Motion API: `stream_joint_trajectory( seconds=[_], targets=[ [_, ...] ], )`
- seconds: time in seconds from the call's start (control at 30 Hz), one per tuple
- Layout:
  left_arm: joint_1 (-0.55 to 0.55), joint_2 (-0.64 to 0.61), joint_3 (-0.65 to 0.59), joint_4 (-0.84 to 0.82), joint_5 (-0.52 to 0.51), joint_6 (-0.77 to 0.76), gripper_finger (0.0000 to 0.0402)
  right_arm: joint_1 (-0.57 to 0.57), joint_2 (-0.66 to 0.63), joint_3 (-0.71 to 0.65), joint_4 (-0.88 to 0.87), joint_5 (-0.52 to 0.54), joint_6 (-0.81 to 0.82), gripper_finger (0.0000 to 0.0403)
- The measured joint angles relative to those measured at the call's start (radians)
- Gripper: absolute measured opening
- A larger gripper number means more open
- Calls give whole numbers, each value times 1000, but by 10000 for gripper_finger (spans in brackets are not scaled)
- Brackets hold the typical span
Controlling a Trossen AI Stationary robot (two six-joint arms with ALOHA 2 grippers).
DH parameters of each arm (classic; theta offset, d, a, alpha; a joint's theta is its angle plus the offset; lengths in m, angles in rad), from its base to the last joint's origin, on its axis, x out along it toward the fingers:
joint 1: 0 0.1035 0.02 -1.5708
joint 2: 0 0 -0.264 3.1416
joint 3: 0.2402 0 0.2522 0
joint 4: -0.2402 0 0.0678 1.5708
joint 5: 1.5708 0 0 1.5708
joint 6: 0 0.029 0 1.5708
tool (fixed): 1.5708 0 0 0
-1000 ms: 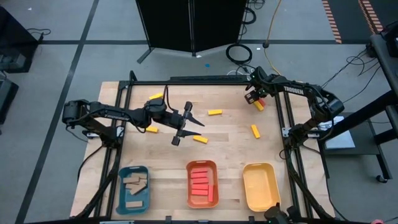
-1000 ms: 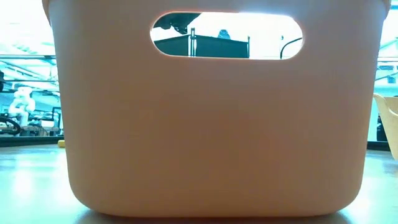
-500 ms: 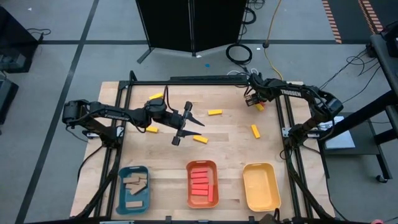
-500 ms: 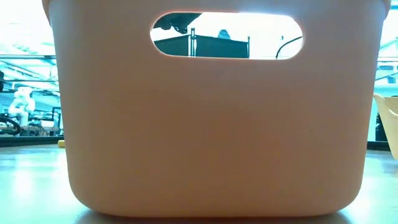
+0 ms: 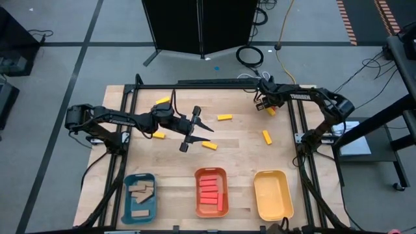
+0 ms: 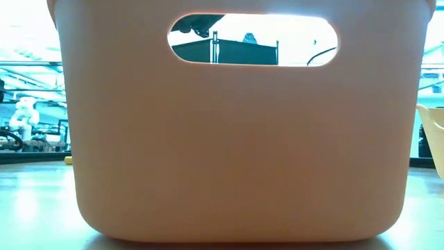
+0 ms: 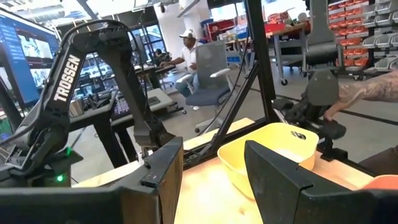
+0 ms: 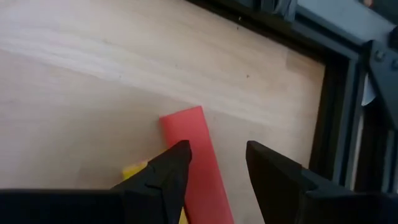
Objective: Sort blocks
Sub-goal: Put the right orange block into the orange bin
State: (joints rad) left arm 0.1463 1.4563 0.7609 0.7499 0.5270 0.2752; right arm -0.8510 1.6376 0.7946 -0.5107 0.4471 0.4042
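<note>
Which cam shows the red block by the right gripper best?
Right wrist view: the red block lies flat on the table, between the open fingers of the right gripper. High view mostly hides it under the gripper. Low and left wrist views don't show it.

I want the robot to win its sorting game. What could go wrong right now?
The right pincer hangs open over a red block that lies right against a yellow block. It might pinch both, or knock the yellow one away. They also sit near the table's edge frame, so a nudged block could slide against it and be hard to pick up. The left pincer waits open mid-table.
</note>
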Motion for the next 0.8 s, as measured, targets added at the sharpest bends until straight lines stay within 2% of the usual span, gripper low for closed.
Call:
stream_joint_trajectory(
  seconds=[0.1,0.13,0.2,0.43,0.8],
  targets=[
    [0,0,0,1,0,-5,169,24,12,0,15,5,7,160],
    [0,0,0,1,0,-5,169,31,13,-2,37,-51,7,160],
    [0,0,0,2,0,-5,169,46,10,-5,68,-96,0,160],
    [0,0,0,4,0,-6,169,72,8,-5,157,-223,-32,160],
    [0,0,0,3,0,-6,169,75,8,-4,167,-252,-56,153]
  ],
)
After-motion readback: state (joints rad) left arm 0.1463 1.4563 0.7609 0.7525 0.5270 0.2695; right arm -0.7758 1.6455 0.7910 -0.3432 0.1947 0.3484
